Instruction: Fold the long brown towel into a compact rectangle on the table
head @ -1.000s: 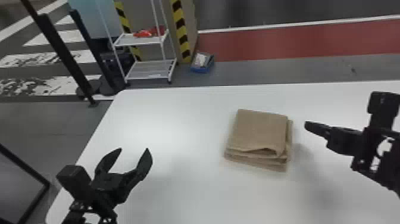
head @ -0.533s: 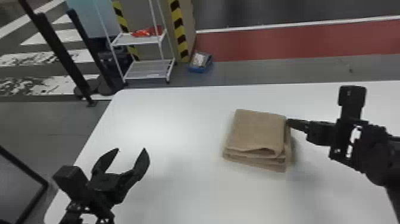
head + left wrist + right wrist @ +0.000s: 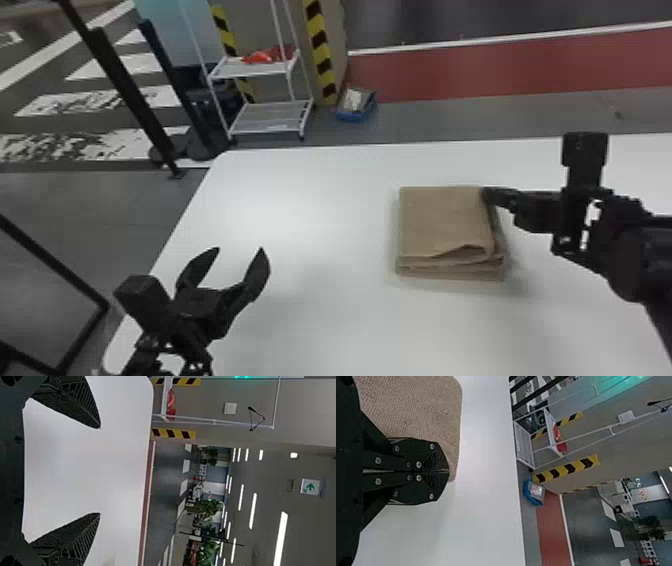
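The black right hand (image 3: 487,194), its fingers closed together in a blunt wedge, is at the far right corner of the towel (image 3: 440,220), a coarse-woven, layered, squarish stack with a rippled near fold, on the smooth white tabletop (image 3: 310,215). Well apart, the left hand (image 3: 241,248) spreads tapered, ribbed fingers.

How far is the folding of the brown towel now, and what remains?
Folding looks nearly finished: the towel lies as a compact, layered rectangle. The right tool, shut, is at its far right corner, perhaps straightening it. What remains is probably only tidying the uneven near layers.
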